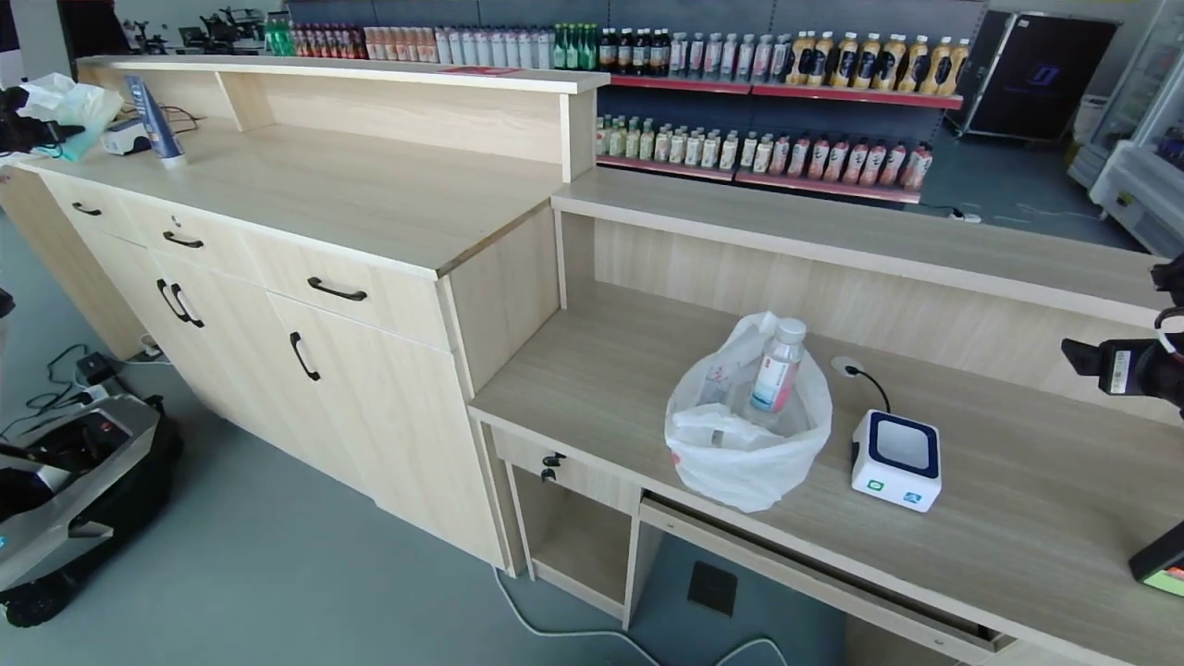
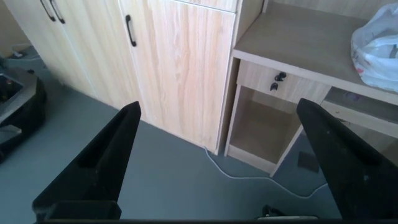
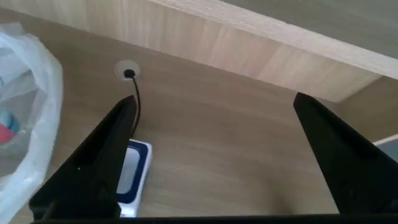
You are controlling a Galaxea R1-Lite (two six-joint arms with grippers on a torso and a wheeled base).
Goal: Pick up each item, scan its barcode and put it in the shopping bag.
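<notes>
Shopping bag (image 1: 740, 462) on the low desk, bottle (image 1: 777, 370) upright inside, scanner (image 1: 897, 458) just beside. Right gripper (image 3: 214, 99) spread, empty, over desk past scanner. Left gripper (image 2: 219, 106) spread, empty, above floor before cabinets. Blue tube (image 1: 155, 120) stands upright on far high counter, leftward; left arm judged nearer.
</notes>
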